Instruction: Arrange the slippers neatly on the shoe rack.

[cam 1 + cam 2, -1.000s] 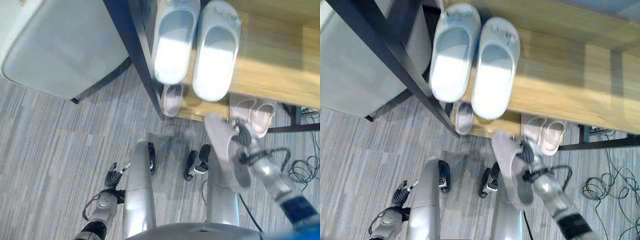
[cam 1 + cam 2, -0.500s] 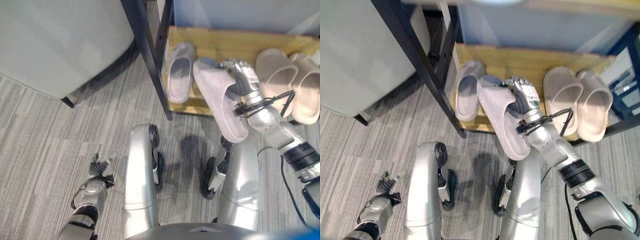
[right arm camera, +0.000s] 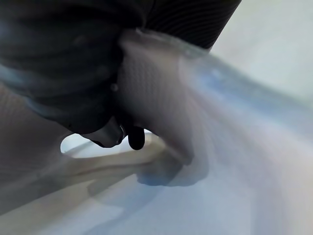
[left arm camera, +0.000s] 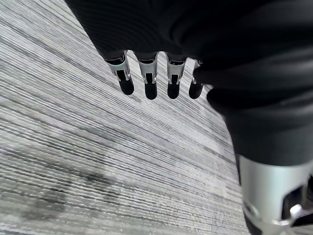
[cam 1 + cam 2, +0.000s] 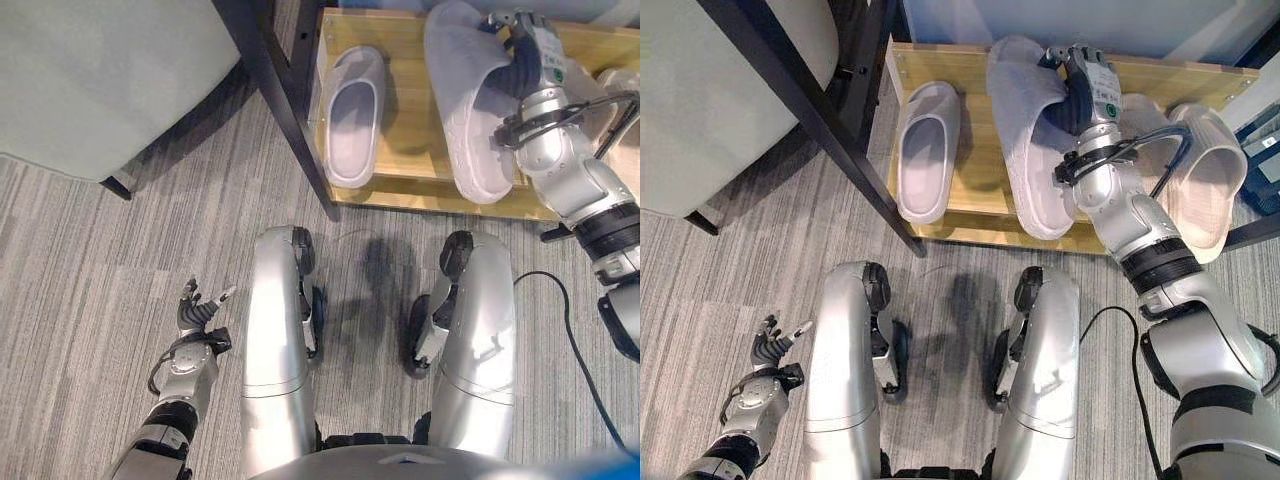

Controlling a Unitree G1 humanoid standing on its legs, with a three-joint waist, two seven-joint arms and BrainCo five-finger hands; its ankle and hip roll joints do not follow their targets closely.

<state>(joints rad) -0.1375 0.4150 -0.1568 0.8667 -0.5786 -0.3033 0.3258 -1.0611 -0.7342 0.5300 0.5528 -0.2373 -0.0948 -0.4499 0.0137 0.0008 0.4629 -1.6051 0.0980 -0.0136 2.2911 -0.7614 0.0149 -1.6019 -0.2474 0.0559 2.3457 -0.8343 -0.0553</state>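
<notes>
- Right hand: fingers curled round the band of a grey slipper, sole tilted over the wooden shelf.
- Mate slipper: flat on the shelf, apart on the thumb side.
- Beige pair: close behind the wrist; likely nudged.
- Risk: released tilted, the slipper may tip or sit crooked.
- Left hand: fingers relaxed, empty, over carpet.

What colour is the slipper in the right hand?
Pale greyish lilac slipper; clearest in the right eye view.
</notes>
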